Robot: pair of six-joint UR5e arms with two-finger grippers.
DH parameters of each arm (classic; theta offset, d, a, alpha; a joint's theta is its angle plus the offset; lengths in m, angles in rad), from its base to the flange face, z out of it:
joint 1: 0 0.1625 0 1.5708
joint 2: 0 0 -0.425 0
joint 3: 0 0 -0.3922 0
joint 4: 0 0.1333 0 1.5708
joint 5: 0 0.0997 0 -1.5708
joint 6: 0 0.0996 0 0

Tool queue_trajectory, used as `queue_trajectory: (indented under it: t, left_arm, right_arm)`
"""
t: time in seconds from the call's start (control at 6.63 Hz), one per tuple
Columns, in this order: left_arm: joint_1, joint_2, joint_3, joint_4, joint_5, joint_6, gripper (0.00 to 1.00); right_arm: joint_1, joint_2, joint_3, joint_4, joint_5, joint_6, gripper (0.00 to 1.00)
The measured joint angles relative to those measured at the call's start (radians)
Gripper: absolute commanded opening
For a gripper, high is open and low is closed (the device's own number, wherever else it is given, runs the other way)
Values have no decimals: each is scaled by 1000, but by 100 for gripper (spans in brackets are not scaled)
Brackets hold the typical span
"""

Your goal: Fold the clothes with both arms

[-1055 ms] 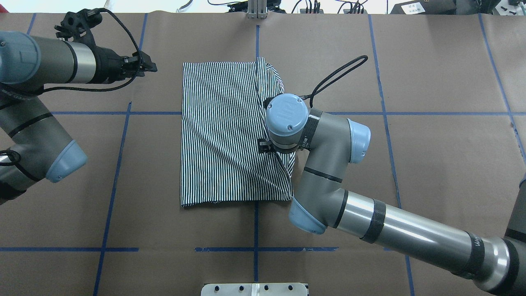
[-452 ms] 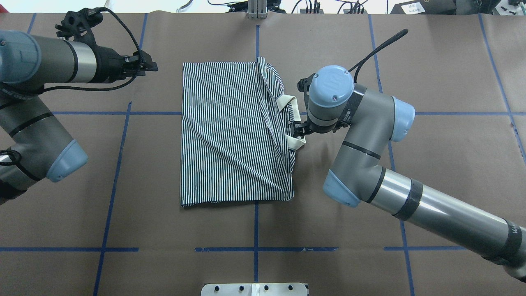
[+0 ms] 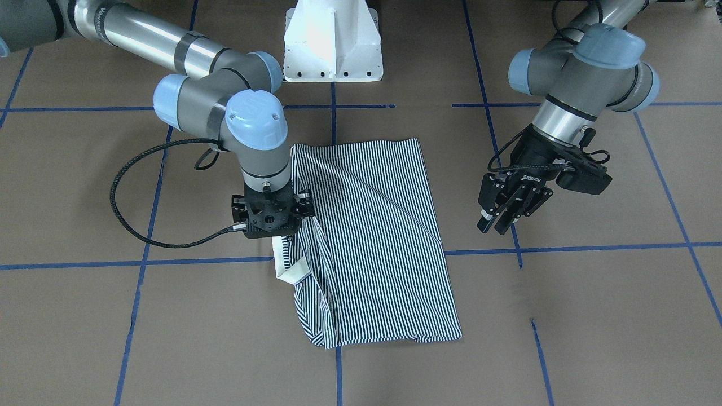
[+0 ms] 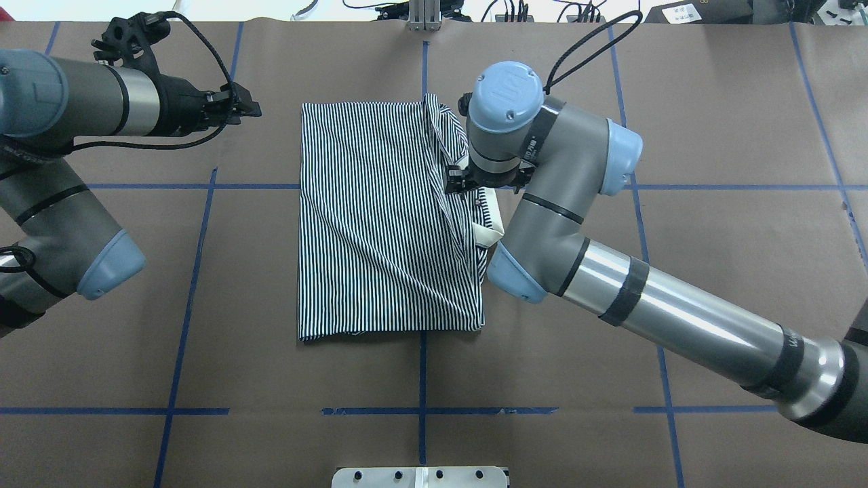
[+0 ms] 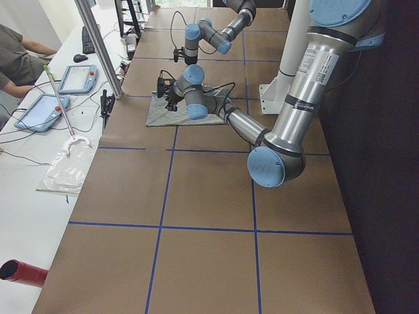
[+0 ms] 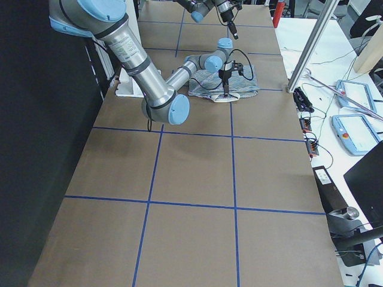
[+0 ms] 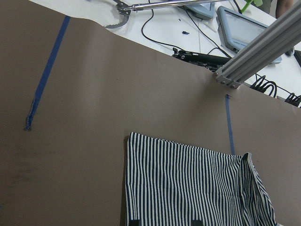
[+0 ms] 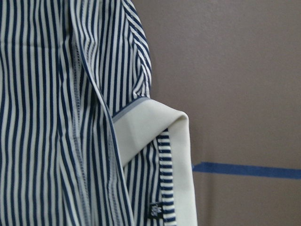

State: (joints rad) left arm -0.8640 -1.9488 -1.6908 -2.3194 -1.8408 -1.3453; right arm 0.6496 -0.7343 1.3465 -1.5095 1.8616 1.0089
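My left gripper (image 3: 495,223) hangs out to the side, fingers spread, well apart from the polo shirt (image 4: 380,217), which lies folded mid-table (image 4: 203,339). My right gripper (image 4: 462,184) points down over its cream collar (image 8: 146,127) (fingers hidden, so spread or pinching, I can't tell).

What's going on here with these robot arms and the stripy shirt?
It's a clothes-folding job: a striped polo shirt lies partly folded on the table. The right gripper hangs over the edge where the cream collar sticks out; its grip is unclear. The left gripper hovers open and empty alongside.
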Motion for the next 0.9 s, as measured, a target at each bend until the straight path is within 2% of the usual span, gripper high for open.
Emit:
queue_trajectory:
  t: [0.3, 0.45, 0.9]
  left_arm:
    - [0, 0, -1, 0, -1, -1, 47]
    - [-1, 1, -1, 0, -1, -1, 47]
    - [-1, 3, -5, 0, -2, -1, 47]
  right_arm:
    - [-7, 66, -134, 91, -9, 33, 100]
    - [-17, 85, -166, 110, -10, 42, 100]
    - [-47, 90, -189, 118, -31, 42, 100]
